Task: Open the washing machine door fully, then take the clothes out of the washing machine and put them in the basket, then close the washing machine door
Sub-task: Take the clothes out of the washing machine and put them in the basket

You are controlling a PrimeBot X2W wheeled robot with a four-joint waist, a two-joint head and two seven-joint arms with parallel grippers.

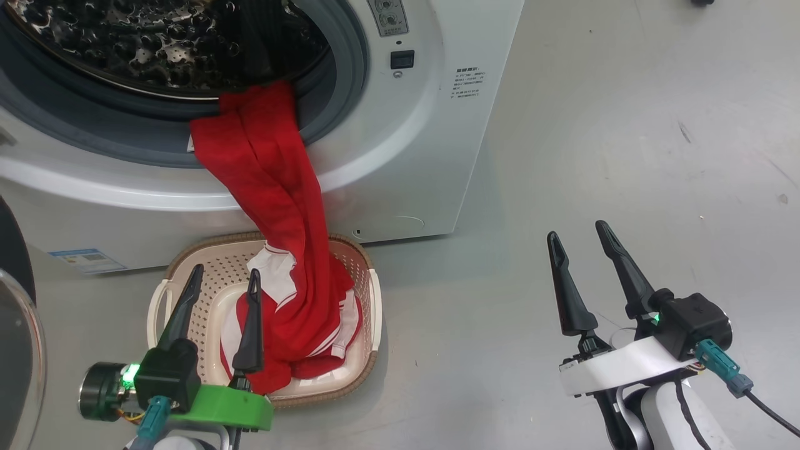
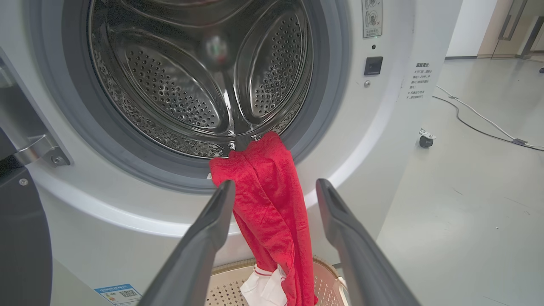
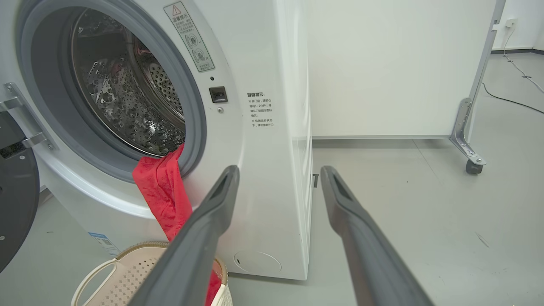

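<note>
Clothes: a long red garment (image 1: 275, 187) hangs out of the port. Its top end lies over the grey gasket, and its white-striped lower end is heaped in the basket.
Basket: the basket (image 1: 374, 294) stands on the floor (image 1: 594, 125) just in front of the machine, below the port.
Washing machine: the washing machine (image 1: 431, 125) is open. Its drum (image 2: 191, 85) looks bare apart from the garment's top end.
Door: the washing machine door (image 1: 11, 250) is swung wide to the left.
Left pincer: the left pincer (image 1: 226, 270) has its fingers apart and holds nothing. It is over the basket's near side, pointing at the hanging cloth.
Right pincer: the right pincer (image 1: 576, 230) has its fingers apart and is empty. It is over bare floor, well apart from the clothes.
Step in hand: unloading, about half done, since the garment bridges port and basket.
Next move: probably the left pincer clamps the hanging stretch below the gasket. It then draws the cloth out and down so the top end drops into the basket, with none trailing over the rim. Closing the door comes after.
</note>
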